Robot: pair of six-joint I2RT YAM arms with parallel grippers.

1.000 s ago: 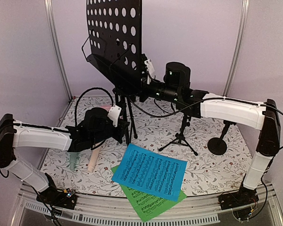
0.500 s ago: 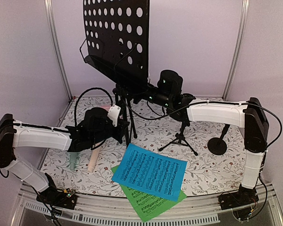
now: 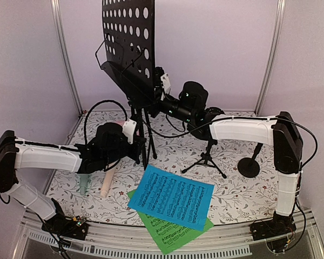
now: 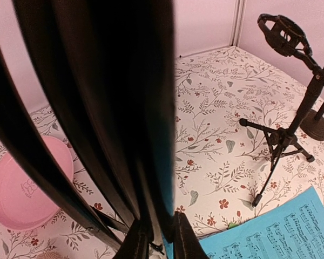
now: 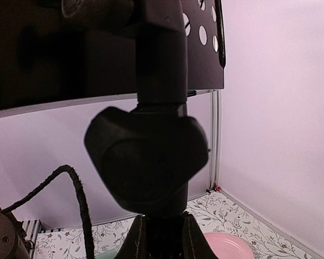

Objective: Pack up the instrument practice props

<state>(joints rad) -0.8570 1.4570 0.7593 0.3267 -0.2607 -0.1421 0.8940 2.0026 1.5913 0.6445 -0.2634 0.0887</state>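
Note:
The black perforated music desk [image 3: 127, 32] stands on its tripod at the back, tilted up. My right gripper [image 3: 161, 97] reaches in from the right and is shut on the stand's post just under the desk; in the right wrist view its jaws [image 5: 162, 221] hug the post below a black knob [image 5: 148, 159]. Lower down, my left gripper [image 3: 142, 145] is shut on one tripod leg [image 4: 146, 178], jaws [image 4: 161, 229] tight around it. Mint-green [image 3: 84, 186] and peach [image 3: 107, 183] microphones lie under the left arm. A blue sheet [image 3: 171, 197] overlaps a green sheet [image 3: 173, 232] at the front.
A small black microphone tripod [image 3: 207, 156] stands at centre right, and a round-based black stand [image 3: 249, 166] beside it. A pink plate [image 4: 27, 183] lies behind the music stand near the back wall. A black cable [image 3: 100, 108] loops over the left arm.
The right gripper has closed on the post under the desk after moving in to the left. The music desk has swung round and tilted. The left arm has stayed put.

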